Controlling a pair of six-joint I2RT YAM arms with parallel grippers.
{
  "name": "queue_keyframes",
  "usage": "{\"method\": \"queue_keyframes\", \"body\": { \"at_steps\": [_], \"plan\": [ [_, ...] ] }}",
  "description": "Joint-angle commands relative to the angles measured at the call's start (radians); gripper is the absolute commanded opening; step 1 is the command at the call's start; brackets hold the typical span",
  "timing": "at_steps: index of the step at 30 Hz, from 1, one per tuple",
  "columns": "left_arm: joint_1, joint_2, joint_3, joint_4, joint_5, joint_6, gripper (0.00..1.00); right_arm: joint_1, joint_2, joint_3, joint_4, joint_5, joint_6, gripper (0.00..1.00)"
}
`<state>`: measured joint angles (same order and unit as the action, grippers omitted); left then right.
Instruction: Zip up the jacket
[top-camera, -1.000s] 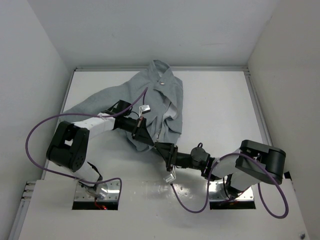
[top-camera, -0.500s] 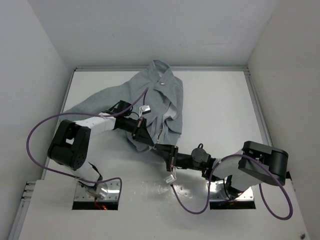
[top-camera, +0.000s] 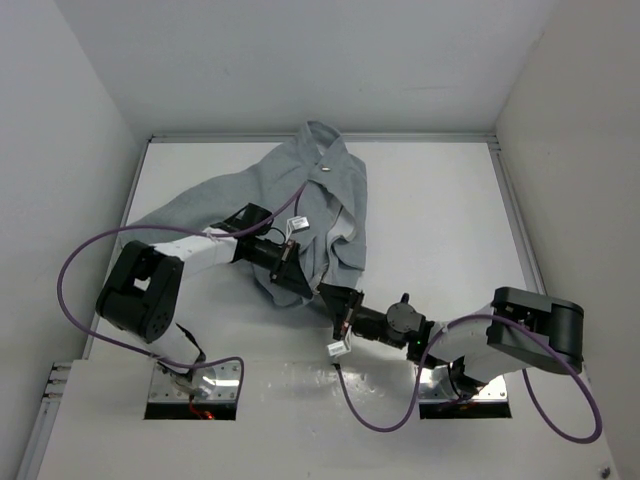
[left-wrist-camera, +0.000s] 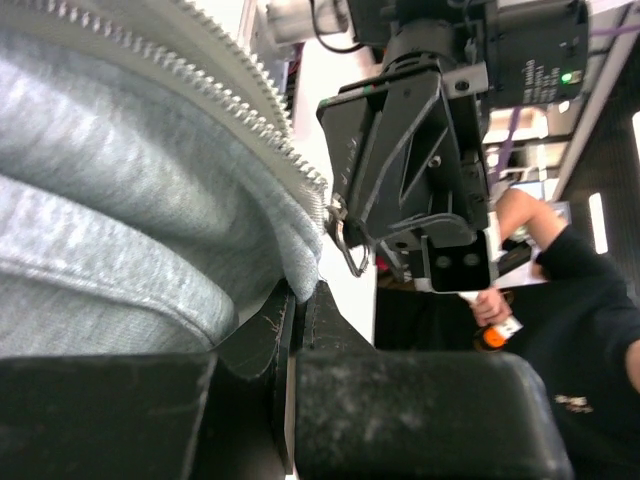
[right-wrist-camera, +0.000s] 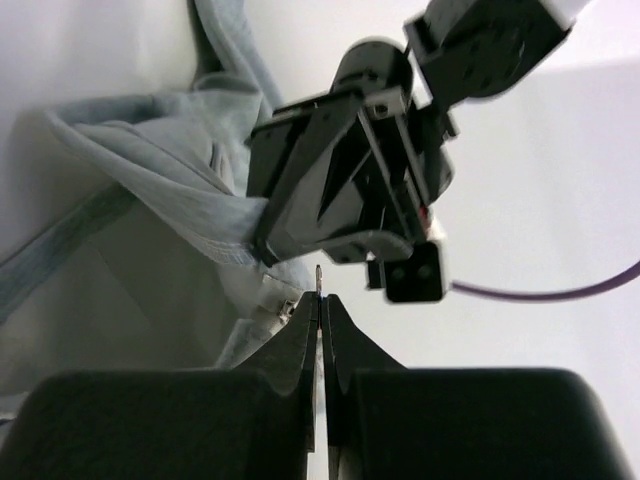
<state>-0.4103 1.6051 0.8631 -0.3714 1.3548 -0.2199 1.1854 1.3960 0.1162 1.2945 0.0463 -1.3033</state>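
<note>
The light grey jacket (top-camera: 320, 190) lies crumpled on the white table, collar at the far side. My left gripper (top-camera: 297, 283) is shut on the jacket's lower hem, and grey fabric is pinched between its jaws in the left wrist view (left-wrist-camera: 300, 292). The zipper teeth (left-wrist-camera: 240, 100) run along the edge above it. My right gripper (top-camera: 333, 300) faces the left one, almost touching it. In the right wrist view (right-wrist-camera: 320, 298) it is shut on the thin metal zipper pull (right-wrist-camera: 318, 275). The pull also shows as a wire loop (left-wrist-camera: 352, 255) in the left wrist view.
White walls enclose the table (top-camera: 440, 220) on the left, far and right sides. Purple cables (top-camera: 75, 255) loop from both arms. One sleeve (top-camera: 175, 210) stretches out to the left. A person stands beyond the table edge (left-wrist-camera: 560, 270) in the left wrist view.
The right arm has stayed at about the same height, and its gripper has shifted slightly. The left wrist has stayed almost still. The left grip stays shut, and the right one has just closed.
</note>
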Motion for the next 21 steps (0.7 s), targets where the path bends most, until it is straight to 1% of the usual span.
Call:
{"method": "queue_keyframes", "body": {
  "at_steps": [1, 3, 8, 9, 10, 11, 12, 13, 14, 15, 16, 18, 19, 20, 21],
  "plan": [
    [-0.038, -0.06, 0.014, -0.004, 0.003, 0.048, 0.0, 0.008, -0.031, 0.01, 0.131, 0.124, 0.128, 0.0],
    [-0.062, -0.06, 0.014, -0.004, -0.011, 0.059, 0.0, 0.008, -0.034, 0.037, 0.109, 0.168, 0.177, 0.0],
    [-0.082, -0.07, 0.014, -0.004, -0.034, 0.068, 0.0, 0.005, -0.057, 0.071, 0.036, 0.268, 0.272, 0.0],
    [-0.082, -0.07, 0.014, -0.004, -0.046, 0.077, 0.0, 0.005, -0.077, 0.094, -0.047, 0.283, 0.313, 0.0],
    [-0.091, -0.07, 0.014, -0.004, -0.046, 0.077, 0.0, 0.005, -0.106, 0.103, -0.09, 0.302, 0.338, 0.0],
    [-0.091, -0.07, 0.014, -0.004, -0.046, 0.077, 0.0, 0.002, -0.127, 0.123, -0.139, 0.322, 0.398, 0.0],
    [-0.091, -0.079, 0.014, -0.004, -0.057, 0.077, 0.0, -0.025, -0.153, 0.132, -0.255, 0.317, 0.482, 0.0],
    [-0.091, -0.079, 0.014, -0.004, -0.057, 0.089, 0.0, -0.039, -0.252, 0.173, -0.429, 0.278, 0.537, 0.0],
    [-0.091, -0.079, 0.014, -0.004, -0.074, 0.09, 0.0, -0.091, -0.29, 0.198, -0.52, 0.212, 0.74, 0.0],
    [-0.091, -0.103, 0.014, -0.004, -0.091, 0.09, 0.0, -0.137, -0.32, 0.223, -0.719, 0.176, 0.795, 0.0],
    [-0.091, -0.115, 0.004, -0.004, -0.109, 0.09, 0.0, -0.157, -0.365, 0.274, -0.824, 0.127, 0.846, 0.0],
    [-0.091, -0.143, -0.009, -0.004, -0.187, 0.09, 0.0, -0.196, -0.383, 0.286, -0.873, 0.101, 0.974, 0.0],
    [-0.091, -0.178, -0.009, -0.004, -0.213, 0.09, 0.0, -0.246, -0.385, 0.318, -0.891, 0.089, 1.007, 0.0],
    [-0.091, -0.2, -0.024, 0.005, -0.277, 0.09, 0.0, -0.263, -0.394, 0.336, -0.981, 0.07, 1.13, 0.0],
    [-0.1, -0.249, -0.044, 0.005, -0.324, 0.099, 0.0, -0.327, -0.388, 0.377, -1.027, 0.014, 1.176, 0.0]
  ]
}}
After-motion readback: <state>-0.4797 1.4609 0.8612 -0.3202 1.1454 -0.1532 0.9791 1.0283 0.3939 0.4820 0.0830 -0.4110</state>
